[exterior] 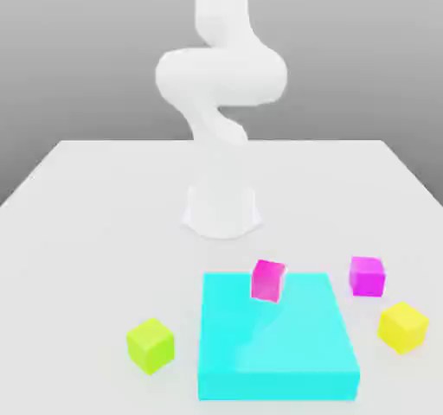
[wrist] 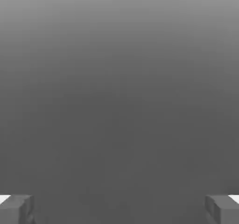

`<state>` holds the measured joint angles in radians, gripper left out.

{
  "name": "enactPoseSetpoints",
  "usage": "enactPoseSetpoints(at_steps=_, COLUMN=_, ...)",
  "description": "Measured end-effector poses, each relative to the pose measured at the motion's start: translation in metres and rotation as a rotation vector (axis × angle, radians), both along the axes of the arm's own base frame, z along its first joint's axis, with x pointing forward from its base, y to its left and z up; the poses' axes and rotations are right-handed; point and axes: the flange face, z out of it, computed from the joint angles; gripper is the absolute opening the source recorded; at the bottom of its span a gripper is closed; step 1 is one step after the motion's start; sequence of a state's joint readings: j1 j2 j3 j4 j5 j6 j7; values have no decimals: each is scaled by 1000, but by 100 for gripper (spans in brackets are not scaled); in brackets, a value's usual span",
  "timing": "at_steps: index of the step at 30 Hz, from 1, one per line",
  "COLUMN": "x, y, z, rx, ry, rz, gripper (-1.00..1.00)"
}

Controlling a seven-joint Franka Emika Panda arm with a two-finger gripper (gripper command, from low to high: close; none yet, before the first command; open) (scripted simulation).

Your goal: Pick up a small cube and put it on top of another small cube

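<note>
1. Gripper (wrist: pixel 119 211): your hand view shows the two fingertips (wrist: pixel 16 209) spread wide at opposite edges, holding nothing, with only grey backdrop ahead of them.
2. Scanning the exterior view left to right: lime cube (exterior: pixel 150 345), cyan slab (exterior: pixel 275 340), tilted magenta cube (exterior: pixel 268 280), second magenta cube (exterior: pixel 367 276), then the small cube (exterior: pixel 403 326).
3. Your target sits on the table (exterior: pixel 78 232), at the exterior view's right, just beside the slab, and judging by the raised arm (exterior: pixel 221 76), well below your hand.

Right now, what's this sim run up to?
Nothing is held yet. The white Panda arm is raised, well above the table, and the hand view shows its pincer open, with the fingertips wide apart. The yellow cube sits untouched on the table, at the exterior view's right of the cyan slab. Lime cube and two magenta cubes also lie untouched.
</note>
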<state>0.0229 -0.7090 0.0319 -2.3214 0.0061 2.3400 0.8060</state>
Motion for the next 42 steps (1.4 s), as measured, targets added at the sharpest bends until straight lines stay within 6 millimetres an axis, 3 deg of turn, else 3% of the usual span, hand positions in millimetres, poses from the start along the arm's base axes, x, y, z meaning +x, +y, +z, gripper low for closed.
enactPoseSetpoints(at_steps=6, x=57, y=69, z=-108, rx=-38, ry=174, rz=110, gripper=0)
enactPoseSetpoints(at_steps=12, x=73, y=141, z=-224, rx=-84, ry=341, rz=225, gripper=0)
enactPoseSetpoints(at_steps=16, x=63, y=185, z=-303, rx=-119, ry=451, rz=304, gripper=0)
enactPoseSetpoints(at_steps=20, x=30, y=232, z=-380, rx=-162, ry=559, rz=405, gripper=0)
enactPoseSetpoints(at_steps=25, x=-14, y=258, z=-469, rx=-202, ry=688, rz=479, gripper=0)
enactPoseSetpoints(at_steps=30, x=-22, y=262, z=-533, rx=-206, ry=705, rz=489, gripper=0)
enactPoseSetpoints(at_steps=31, x=-22, y=262, z=-540, rx=-207, ry=705, rz=490, gripper=-100)
enactPoseSetpoints(at_steps=37, x=-22, y=262, z=-543, rx=-207, ry=704, rz=490, gripper=-100)
enactPoseSetpoints(at_steps=42, x=-21, y=262, z=-496, rx=-207, ry=704, rz=490, gripper=-100)
